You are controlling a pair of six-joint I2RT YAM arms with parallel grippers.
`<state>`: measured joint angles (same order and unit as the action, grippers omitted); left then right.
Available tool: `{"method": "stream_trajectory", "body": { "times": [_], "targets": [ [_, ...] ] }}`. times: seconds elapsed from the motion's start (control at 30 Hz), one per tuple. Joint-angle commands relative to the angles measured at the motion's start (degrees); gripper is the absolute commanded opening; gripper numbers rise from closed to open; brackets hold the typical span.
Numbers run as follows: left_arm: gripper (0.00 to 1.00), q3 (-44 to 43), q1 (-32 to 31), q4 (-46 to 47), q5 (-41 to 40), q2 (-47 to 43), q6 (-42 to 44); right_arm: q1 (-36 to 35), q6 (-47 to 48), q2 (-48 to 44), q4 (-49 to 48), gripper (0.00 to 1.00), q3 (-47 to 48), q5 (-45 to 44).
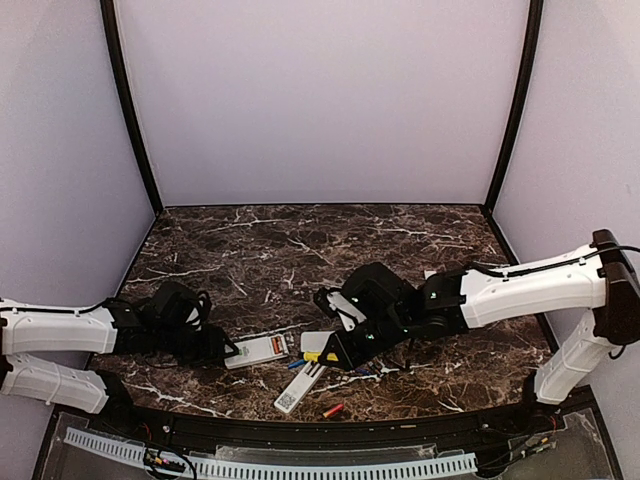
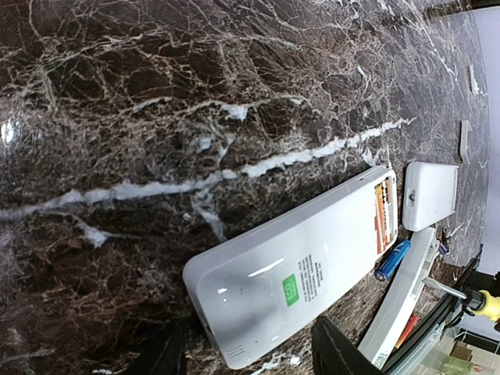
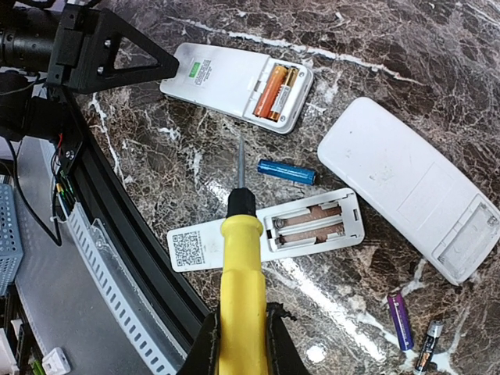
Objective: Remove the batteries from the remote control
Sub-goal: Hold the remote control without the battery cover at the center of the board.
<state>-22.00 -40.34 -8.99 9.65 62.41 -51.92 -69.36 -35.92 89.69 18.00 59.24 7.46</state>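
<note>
Right wrist view: clamped on screwdriver [image 3: 241, 266] with right gripper [image 3: 241, 337] at 6 o'clock. Astride remote [image 3: 226, 78] end at 10 o'clock with left gripper [image 2: 248, 355]; cannot tell whether pinching. Orange batteries [image 3: 275, 92] in its open bay, blue battery [image 3: 287, 172] loose at centre. Table edge [image 3: 133, 234] close at 8 o'clock, bare marble toward 1.

Your left arm [image 1: 60, 330] is stretching low along the counter [image 1: 300, 240], the left pincer [image 2: 246, 355] straddling the end of a remote [image 2: 297, 273], grip unclear. Your right arm [image 1: 520, 285] is reaching in, bent downward, the right pincer [image 3: 239, 344] clamping a screwdriver [image 3: 241, 258] by its handle.
</note>
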Motion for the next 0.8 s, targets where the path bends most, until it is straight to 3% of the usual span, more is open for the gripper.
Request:
{"method": "stream_trajectory", "body": {
  "times": [0.0, 0.77],
  "targets": [
    [0.53, 1.12, 0.26, 1.09, 0.05, 0.59, -0.29, -0.69, -2.45, 1.35, -1.9, 0.0, 1.43, -1.15],
    [0.34, 0.33, 0.27, 1.57, -0.33, 4.6, 1.53, -0.7, -3.95, 6.54, -3.15, 0.0, 4.22, -1.66]
  ]
}}
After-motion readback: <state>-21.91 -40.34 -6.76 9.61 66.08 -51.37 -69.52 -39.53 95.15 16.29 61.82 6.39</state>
